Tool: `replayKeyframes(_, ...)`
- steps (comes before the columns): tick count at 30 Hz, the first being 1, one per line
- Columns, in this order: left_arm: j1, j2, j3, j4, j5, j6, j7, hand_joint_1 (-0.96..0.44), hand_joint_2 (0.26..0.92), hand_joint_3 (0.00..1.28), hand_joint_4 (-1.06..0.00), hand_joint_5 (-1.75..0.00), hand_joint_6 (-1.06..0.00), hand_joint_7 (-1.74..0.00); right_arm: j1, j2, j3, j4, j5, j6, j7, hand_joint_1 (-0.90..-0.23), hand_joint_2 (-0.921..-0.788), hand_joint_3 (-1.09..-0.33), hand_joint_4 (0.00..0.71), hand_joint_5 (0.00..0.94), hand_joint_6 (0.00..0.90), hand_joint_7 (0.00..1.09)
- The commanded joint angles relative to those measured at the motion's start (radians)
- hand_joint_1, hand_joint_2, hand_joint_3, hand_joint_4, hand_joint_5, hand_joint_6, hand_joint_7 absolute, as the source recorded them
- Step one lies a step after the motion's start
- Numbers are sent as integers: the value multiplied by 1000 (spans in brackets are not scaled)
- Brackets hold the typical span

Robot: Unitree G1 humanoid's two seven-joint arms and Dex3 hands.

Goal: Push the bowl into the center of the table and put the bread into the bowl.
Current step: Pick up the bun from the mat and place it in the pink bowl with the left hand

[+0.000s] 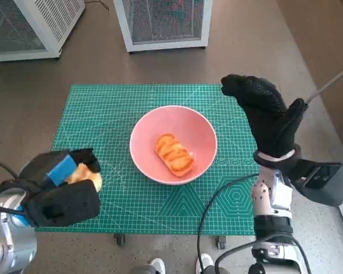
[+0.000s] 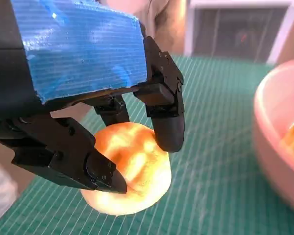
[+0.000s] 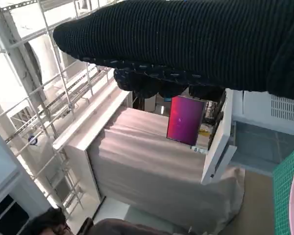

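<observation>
The left hand [image 1: 60, 191] grasps a round bread roll [image 2: 130, 169], its black fingers [image 2: 166, 127] wrapped over the top while the roll hangs above the green mat [image 1: 103, 120]. Just beside that hand, toward the middle of the table, sits the pink bowl [image 1: 200, 134] with another piece of bread [image 1: 174, 154] inside. The right hand [image 1: 266, 114] is raised to the right of the bowl, fingers extended, holding nothing.

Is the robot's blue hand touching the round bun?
Touching. The left wrist view shows the left hand's black fingers pressed against the bun, one on each side, with no gap.
</observation>
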Motion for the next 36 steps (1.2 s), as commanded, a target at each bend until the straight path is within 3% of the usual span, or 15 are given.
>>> replayKeyframes(1, -69, -4, 20, -36, -5, -2, -8, 3, 918, 47, -734, -1102, -632, -1179, 21, -3, -4, 11, -6, 1, -6, -604, -921, -644, 229, 1, 323, 18)
replayKeyframes(10, -208, -22, -6, -55, -1, -13, -9, 3, 911, 34, -766, -1091, -661, -1128, 21, -5, -5, 13, -12, -10, -8, -602, -921, -644, 229, 0, 324, 19)
replayKeyframes(19, -410, -96, -143, -24, 57, -26, -23, 3, 904, 25, -793, -1088, -688, -1076, 19, -2, -3, 24, -12, -24, -6, -602, -921, -644, 229, 0, 325, 19)
replayKeyframes(30, -601, -216, -273, 98, 44, -145, -32, 3, 897, 26, -788, -1141, -727, -990, 24, -5, -4, 19, -14, -30, -12, -607, -921, -644, 231, 1, 327, 20)
replayKeyframes(36, -658, -288, -324, 196, 29, -204, -29, 3, 909, 31, -770, -1170, -687, -1017, 35, -10, -4, 5, -20, -38, -17, -608, -921, -648, 231, 1, 327, 20)
